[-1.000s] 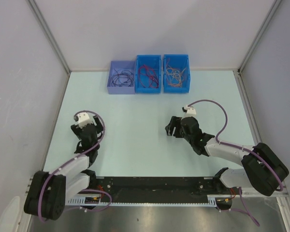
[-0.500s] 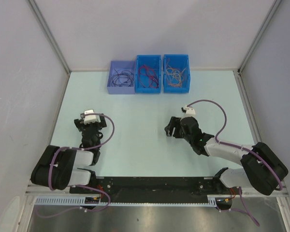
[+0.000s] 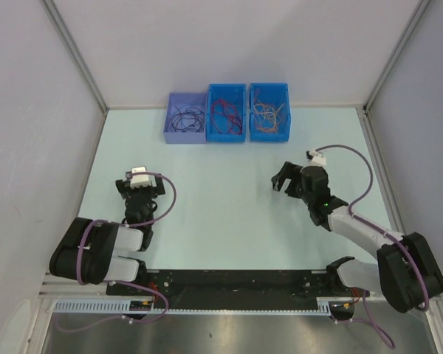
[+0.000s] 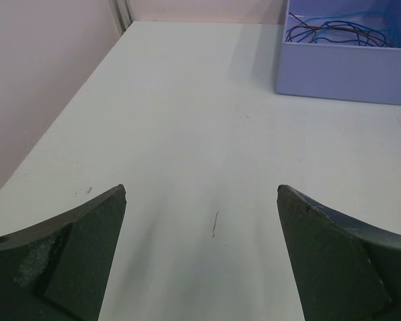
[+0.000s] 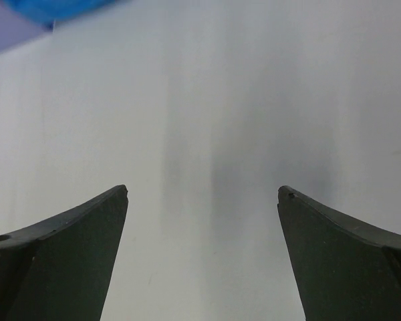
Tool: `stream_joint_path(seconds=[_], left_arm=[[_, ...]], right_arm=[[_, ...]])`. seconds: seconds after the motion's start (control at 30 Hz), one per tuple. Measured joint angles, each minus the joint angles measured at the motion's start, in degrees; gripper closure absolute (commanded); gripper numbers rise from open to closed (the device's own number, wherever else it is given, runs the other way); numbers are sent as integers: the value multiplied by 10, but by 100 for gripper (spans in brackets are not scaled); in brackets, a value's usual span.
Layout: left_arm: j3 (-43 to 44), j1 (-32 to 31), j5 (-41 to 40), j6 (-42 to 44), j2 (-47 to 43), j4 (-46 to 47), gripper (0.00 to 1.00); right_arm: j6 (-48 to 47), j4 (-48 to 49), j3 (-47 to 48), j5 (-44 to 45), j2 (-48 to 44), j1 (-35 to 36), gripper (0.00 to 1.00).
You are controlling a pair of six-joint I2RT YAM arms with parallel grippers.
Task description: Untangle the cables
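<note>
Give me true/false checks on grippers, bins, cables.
1. The left gripper and right gripper are both open and empty. True.
2. The red cables lie in the purple bin. False: they lie in the middle blue bin; the purple bin holds dark cables.
3. Three bins stand in a row at the table's far edge. True.
4. The right gripper holds an orange cable. False: the orange cables lie in the right blue bin.
</note>
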Motion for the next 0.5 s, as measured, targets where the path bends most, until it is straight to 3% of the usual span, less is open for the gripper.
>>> stream_joint_path(seconds=[0.23,0.5], left_arm=[[0,0,1,0,0,0,0],[0,0,2,0,0,-1,0]], right_arm=[[-43,-15,6,119,-54,-121,0],[-175,73,-7,207,19,-145,0]])
